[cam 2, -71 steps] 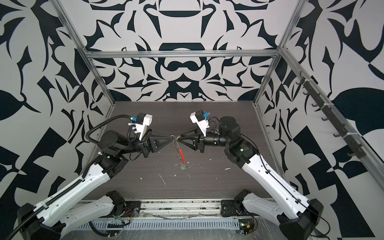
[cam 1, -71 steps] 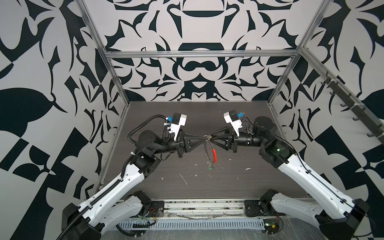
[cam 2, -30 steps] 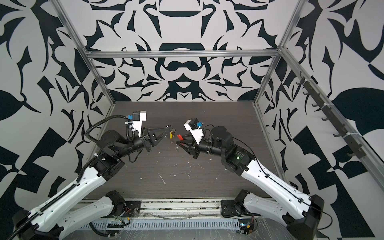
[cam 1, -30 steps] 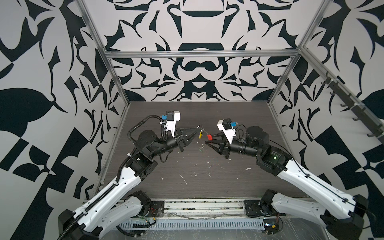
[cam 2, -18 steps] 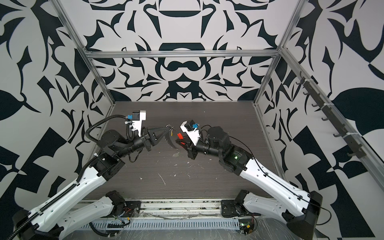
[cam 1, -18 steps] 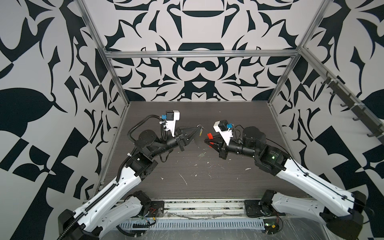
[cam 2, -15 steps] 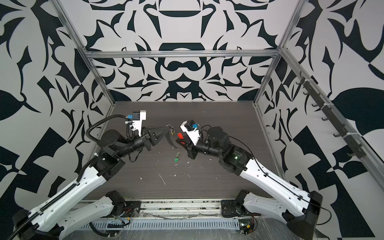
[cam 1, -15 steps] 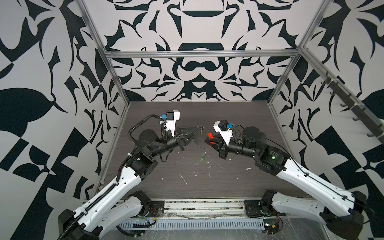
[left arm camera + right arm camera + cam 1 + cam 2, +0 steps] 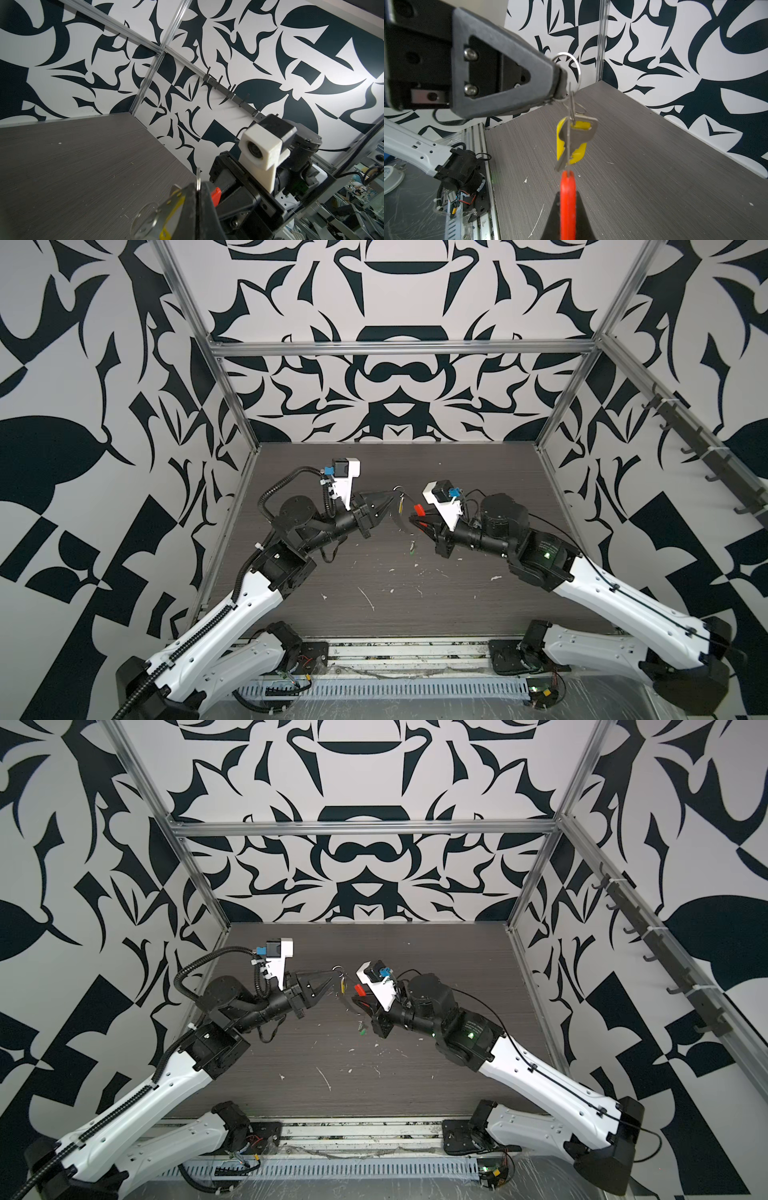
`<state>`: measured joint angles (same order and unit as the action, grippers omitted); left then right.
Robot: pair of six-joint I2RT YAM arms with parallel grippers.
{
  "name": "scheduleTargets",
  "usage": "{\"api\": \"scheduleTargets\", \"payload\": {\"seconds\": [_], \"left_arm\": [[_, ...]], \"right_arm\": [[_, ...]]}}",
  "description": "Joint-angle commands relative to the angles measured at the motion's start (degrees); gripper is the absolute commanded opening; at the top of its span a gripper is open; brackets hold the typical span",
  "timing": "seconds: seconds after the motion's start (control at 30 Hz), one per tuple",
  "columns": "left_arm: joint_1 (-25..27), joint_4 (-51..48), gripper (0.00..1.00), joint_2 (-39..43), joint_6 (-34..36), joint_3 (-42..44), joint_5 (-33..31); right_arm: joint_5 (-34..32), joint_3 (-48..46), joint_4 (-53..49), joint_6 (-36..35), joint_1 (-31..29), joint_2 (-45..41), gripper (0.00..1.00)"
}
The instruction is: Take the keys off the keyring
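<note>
- Since a couple of seconds ago my two grippers have drawn apart. Back then they met at one spot with a red piece dangling under them. That red piece now sits in my right gripper.
- My right gripper's jaws are pressed tight on the red piece. It sticks out past the tips and is seen edge-on in the right wrist view.
- My left gripper is clamped on the keyring, a small metal split ring poking out beyond its tips.
- Just under my left tips a yellow key hangs from the ring in the air, with a silver key lying across it.
- The top of the red piece sits just below the silver key's tip. In both top views there is a gap between them, and I cannot tell whether anything links them.
- A small green piece shows below the gap between my grippers, nearer my right one.
- It is over the dark wood-grain table, and I cannot tell whether it rests there.
- White scraps lie on the table back toward my arm bases.
</note>
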<state>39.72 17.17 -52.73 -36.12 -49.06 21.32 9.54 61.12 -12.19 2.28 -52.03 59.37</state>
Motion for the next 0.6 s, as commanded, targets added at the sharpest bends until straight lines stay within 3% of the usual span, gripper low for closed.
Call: {"api": "scheduleTargets", "payload": {"seconds": [0.0,0.2,0.33,0.37,0.43,0.57], "left_arm": [[0.1,-0.8,0.0,-0.4,0.7,-1.8,-1.2],[0.1,-0.9,0.0,-0.4,1.4,-1.7,-1.9],[0.1,1.8,0.0,-0.2,2.2,-0.2,-0.1],[0.1,3.0,0.0,0.1,2.3,0.3,0.7],[0.1,3.7,0.0,0.8,2.6,1.2,1.2],[0.1,3.8,0.0,1.3,3.6,1.7,2.7]], "right_arm": [[-4.5,3.5,0.6,-2.8,-2.3,0.1,0.0],[-8.8,4.1,-0.6,-5.3,-6.0,0.7,0.0],[-4.3,5.3,-4.1,-7.3,-7.4,2.1,0.0],[-3.7,5.2,-4.6,-7.7,-7.4,1.9,0.05],[-3.1,4.5,-5.0,-8.3,-7.4,0.4,0.26],[-4.6,2.5,-4.7,-9.1,-7.4,-3.3,0.4]]}}
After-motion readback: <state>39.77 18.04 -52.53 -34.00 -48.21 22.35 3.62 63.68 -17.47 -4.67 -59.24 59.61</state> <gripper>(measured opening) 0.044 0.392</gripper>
